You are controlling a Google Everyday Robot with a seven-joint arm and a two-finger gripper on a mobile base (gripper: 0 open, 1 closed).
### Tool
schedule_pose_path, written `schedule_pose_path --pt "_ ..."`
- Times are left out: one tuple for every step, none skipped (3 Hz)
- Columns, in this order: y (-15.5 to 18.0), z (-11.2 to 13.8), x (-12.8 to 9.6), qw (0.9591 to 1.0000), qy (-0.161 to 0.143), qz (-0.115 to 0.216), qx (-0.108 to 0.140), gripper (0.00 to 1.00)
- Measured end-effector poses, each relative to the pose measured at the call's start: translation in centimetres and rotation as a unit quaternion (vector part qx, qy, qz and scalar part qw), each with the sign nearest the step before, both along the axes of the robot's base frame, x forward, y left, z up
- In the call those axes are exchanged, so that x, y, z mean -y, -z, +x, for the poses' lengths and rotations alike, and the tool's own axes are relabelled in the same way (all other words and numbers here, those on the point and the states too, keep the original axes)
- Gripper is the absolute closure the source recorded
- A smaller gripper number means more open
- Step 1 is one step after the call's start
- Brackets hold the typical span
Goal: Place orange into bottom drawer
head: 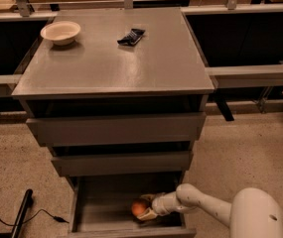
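White gripper [146, 208] releasing orange [138, 208], low in bottom drawer [104, 210]

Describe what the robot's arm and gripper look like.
The arm is smooth and off-white. Its rounded tube segments meet at a bulbous joint, then widen into a large domed housing with one small dark dot. No cables or other markings show on it. The gripper, inside the bottom drawer at the orange, has short cream-yellow jaws.

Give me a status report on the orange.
Gripper inside open bottom drawer, opening to release orange. No obstruction seen in drawer.
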State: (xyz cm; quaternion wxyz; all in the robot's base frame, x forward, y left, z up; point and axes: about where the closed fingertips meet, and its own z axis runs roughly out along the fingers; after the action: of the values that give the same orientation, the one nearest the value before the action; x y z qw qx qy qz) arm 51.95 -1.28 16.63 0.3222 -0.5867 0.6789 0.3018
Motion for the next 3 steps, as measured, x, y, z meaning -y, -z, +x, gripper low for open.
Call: schedule_pose_path --pt "0.08 -0.14 -0.21 1.0 -0.001 0.001 -0.001 0.36" --pt "0.16 -0.29 -0.42 1.0 -0.003 0.002 -0.002 0.12" --pt "0.22 -0.42 -0.59 1.0 -0.004 0.003 -0.003 0.0"
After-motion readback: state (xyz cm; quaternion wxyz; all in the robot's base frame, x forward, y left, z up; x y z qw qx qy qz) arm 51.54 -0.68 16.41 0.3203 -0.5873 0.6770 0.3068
